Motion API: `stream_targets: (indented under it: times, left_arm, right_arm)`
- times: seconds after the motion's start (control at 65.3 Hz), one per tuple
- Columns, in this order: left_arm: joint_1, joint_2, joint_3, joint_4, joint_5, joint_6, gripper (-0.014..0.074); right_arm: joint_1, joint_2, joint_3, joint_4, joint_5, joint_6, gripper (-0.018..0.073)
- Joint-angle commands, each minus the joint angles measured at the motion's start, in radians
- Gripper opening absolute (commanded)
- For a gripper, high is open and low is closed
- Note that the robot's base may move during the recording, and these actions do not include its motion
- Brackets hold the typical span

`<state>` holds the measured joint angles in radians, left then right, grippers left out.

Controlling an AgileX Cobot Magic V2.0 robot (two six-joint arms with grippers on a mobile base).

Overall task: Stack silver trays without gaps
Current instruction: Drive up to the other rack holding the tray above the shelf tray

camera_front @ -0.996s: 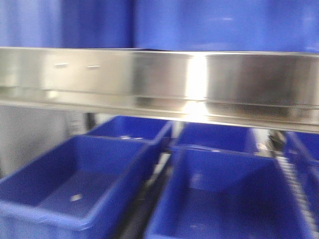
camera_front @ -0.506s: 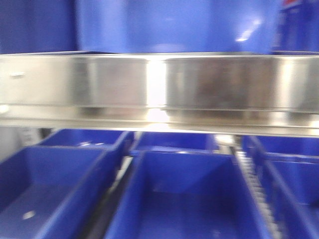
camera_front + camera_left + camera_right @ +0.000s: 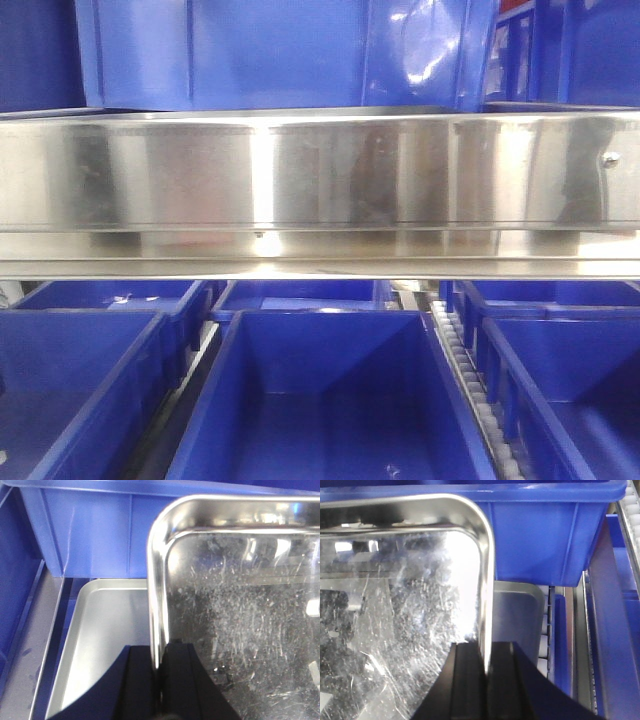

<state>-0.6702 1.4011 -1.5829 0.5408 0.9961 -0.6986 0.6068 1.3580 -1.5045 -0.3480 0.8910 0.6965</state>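
Left gripper [image 3: 159, 652] nipped tight on L rim of upper silver tray [image 3: 240, 605], right gripper [image 3: 486, 652] same on R rim. Below it, showing past both sides: lower silver tray [image 3: 105, 630].

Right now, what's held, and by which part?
The scratched silver tray, by its rim: left end effector on the left edge, right end effector on the right.

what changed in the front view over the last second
The whole scene slid left in the picture: the steel shelf rail, the blue bins below and the upper bin. A screw came into view at right. The layout itself stayed the same.
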Motion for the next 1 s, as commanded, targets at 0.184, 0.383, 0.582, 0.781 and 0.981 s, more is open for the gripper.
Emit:
stream_targets:
  times: [0.184,0.383,0.582,0.781,0.981]
  left_arm:
    - [-0.011,-0.004,-0.009,0.008,-0.027,0.014,-0.0016]
    - [-0.011,-0.004,-0.009,0.008,-0.027,0.014,-0.0016]
    - [-0.011,-0.004,-0.009,0.008,-0.027,0.014,-0.0016]
    - [-0.011,-0.004,-0.009,0.008,-0.027,0.014,-0.0016]
    - [-0.011,-0.004,-0.009,0.008,-0.027,0.014,-0.0016]
  right_arm:
    - [0.004,-0.011,-0.006,-0.004,-0.070,-0.007,-0.0075]
    - [0.004,-0.011,-0.006,-0.004,-0.070,-0.007,-0.0075]
    - [0.004,-0.011,-0.006,-0.004,-0.070,-0.007,-0.0075]
    - [0.004,-0.011,-0.006,-0.004,-0.134,-0.007,-0.0075]
    - [0.004,-0.011,-0.006,-0.004,-0.234,-0.007,-0.0075]
